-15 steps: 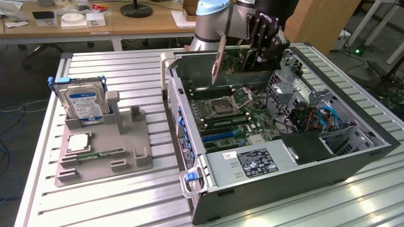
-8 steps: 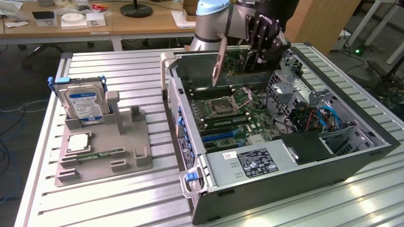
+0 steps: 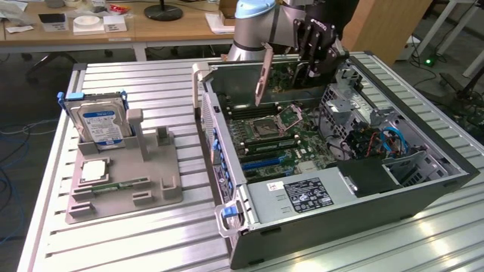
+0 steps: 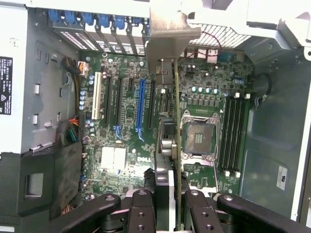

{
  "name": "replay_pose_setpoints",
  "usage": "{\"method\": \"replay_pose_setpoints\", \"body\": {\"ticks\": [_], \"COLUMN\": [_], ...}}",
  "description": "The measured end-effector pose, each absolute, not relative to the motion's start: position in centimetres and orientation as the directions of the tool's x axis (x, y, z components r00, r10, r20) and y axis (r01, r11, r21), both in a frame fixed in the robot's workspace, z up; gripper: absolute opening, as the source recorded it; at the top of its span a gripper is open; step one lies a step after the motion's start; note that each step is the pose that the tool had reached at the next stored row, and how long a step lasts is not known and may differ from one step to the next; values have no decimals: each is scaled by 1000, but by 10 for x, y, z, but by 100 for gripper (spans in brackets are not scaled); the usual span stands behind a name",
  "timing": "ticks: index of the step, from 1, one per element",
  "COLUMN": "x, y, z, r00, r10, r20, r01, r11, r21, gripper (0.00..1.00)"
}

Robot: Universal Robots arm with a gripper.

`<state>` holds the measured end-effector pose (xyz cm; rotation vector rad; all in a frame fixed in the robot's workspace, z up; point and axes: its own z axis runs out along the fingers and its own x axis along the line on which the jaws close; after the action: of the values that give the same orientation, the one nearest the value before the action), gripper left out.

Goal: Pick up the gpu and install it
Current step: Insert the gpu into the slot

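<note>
My gripper (image 3: 314, 59) is shut on the gpu (image 3: 281, 72), a green card held on edge with its silver bracket (image 3: 262, 76) hanging toward the exterior view's left. It hovers inside the far end of the open computer case (image 3: 340, 209), above the motherboard (image 3: 284, 141) and clear of it. In the wrist view the gpu (image 4: 176, 145) appears edge-on between the black fingers (image 4: 142, 211), and its bracket (image 4: 167, 36) reaches the case's rear slot wall. The card lies beside the CPU socket (image 4: 199, 136), a few slots over from the long blue slot (image 4: 141, 109).
A grey holder (image 3: 124, 187) on the slatted table at the exterior view's left carries a silver hard drive with a blue-white label (image 3: 98, 122), a flat chip (image 3: 94, 170) and a narrow memory stick (image 3: 121, 185). The power supply (image 3: 302, 195) and drive cage with cables (image 3: 370, 141) crowd the case.
</note>
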<state>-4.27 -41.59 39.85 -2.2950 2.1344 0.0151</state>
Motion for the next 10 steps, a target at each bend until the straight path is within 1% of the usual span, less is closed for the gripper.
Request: {"method": "replay_pose_setpoints", "body": {"ticks": [10], "x": [-43], "y": [-416], "z": [391], "r00": [54], "r10": [-998], "r20": [-14], "r01": [-999], "r11": [-54], "r21": [-2], "gripper": [28]}}
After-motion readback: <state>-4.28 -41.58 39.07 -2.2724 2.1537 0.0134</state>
